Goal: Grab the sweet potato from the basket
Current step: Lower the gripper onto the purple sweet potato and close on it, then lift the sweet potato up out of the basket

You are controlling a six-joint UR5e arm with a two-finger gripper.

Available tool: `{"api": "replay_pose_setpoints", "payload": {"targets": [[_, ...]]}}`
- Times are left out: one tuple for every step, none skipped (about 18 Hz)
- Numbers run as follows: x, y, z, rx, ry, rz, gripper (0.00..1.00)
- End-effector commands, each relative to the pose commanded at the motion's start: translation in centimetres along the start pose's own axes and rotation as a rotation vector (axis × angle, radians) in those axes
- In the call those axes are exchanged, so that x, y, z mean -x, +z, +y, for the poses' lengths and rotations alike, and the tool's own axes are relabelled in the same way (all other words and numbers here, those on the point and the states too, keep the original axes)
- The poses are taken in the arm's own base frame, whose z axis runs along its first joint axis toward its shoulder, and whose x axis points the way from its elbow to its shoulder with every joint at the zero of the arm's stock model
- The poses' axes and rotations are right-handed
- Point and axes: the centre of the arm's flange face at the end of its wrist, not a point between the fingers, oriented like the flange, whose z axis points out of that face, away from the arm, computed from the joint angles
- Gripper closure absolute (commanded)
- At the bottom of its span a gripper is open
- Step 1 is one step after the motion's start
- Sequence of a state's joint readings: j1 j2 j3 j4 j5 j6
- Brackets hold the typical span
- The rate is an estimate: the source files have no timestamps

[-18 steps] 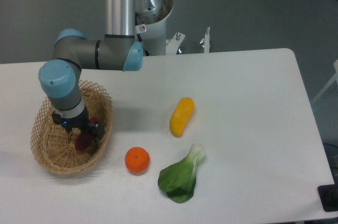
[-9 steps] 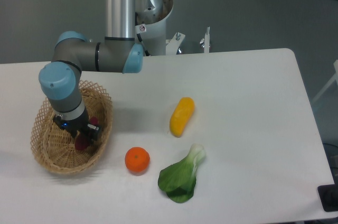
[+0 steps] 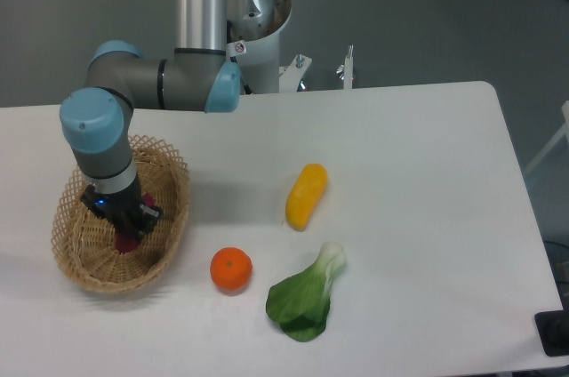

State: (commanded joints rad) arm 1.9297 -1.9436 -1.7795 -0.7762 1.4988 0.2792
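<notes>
The sweet potato (image 3: 128, 241), reddish-purple, shows only in part beneath my gripper (image 3: 126, 228) inside the light tan wicker basket (image 3: 89, 257) at the table's left. My gripper points down into the basket with its dark fingers closed around the tuber. The wrist and fingers hide most of the sweet potato. Whether it still touches the basket floor cannot be told.
An orange (image 3: 231, 268) lies just right of the basket. Further right are a yellow oblong vegetable (image 3: 307, 196) and a green bok choy (image 3: 307, 299). The arm's base (image 3: 253, 30) stands at the table's back edge.
The gripper has shifted a little to the left and up within the basket, and the sweet potato has moved with it.
</notes>
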Motion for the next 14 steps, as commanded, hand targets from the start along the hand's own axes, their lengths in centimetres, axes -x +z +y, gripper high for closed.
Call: {"api": "replay_pose_setpoints", "payload": {"targets": [[0.2, -0.7, -0.4, -0.018, -0.003, 0.005, 0.87], [0.4, -1.4, -0.8, -0.033, -0.005, 0.006, 0.87], [0.7, -1.9, -1.2, -0.044, -0.007, 0.006, 0.87], [1.5, -2.3, -1.4, -0.051, -0.018, 0.004, 0.87], [2.4, -3.2, -1.6, -0.067, -0.032, 0.0, 0.87], [3.0, -4.4, -1.6, -0.087, -0.042, 0.0, 0.87], [3.8, -4.9, -1.5, -0.096, -0.054, 0.003, 0.87], [4.8, -5.3, -1.4, -0.102, -0.066, -0.004, 0.87], [5.6, -6.2, -1.3, -0.117, -0.076, -0.012, 0.87], [6.4, -6.7, -1.1, -0.123, -0.083, -0.017, 0.87], [7.3, -6.8, -1.0, -0.125, -0.093, -0.022, 0.87], [8.3, -7.2, -1.0, -0.132, -0.104, -0.03, 0.87], [9.1, -7.7, -1.2, -0.14, -0.114, -0.038, 0.87], [9.7, -8.0, -1.3, -0.146, -0.12, -0.047, 0.87]]}}
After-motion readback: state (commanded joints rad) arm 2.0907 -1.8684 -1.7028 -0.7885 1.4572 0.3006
